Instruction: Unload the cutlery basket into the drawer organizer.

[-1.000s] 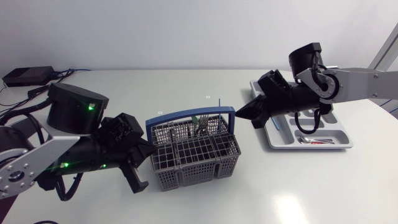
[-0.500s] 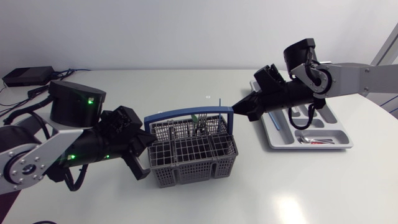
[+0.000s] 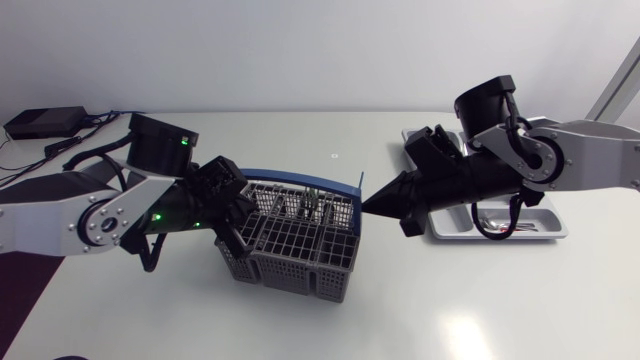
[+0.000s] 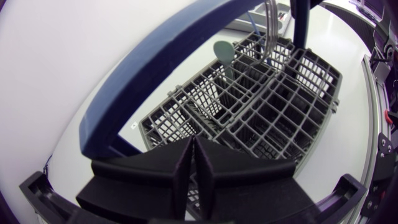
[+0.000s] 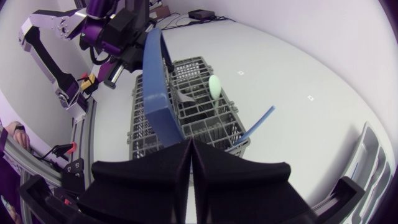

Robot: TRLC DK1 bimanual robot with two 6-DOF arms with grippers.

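The cutlery basket (image 3: 300,243), a grey plastic lattice of square cells, sat tilted at the middle of the smooth white table (image 3: 450,310), its broad blue arched handle (image 3: 305,177) spanning the far side. The left gripper (image 4: 192,148) was at the basket's 9 o'clock, its 2 matte black wedge fingers pressed together with only a thin seam between them, the tips right at the basket's near wall with nothing visibly pinched. The right gripper (image 3: 372,204) came in at the basket's 2 o'clock, likewise closed to a point, its tip at the end of the handle. In the basket stood a pale green spoon (image 5: 214,84), a slim blue stick (image 5: 258,124) and shiny metal tines (image 4: 270,25). The drawer organizer (image 3: 545,231), a pale grey compartmented tray, lay at the basket's 3 o'clock, partly behind the right arm, with a few silvery pieces (image 3: 497,227) in its near compartment.
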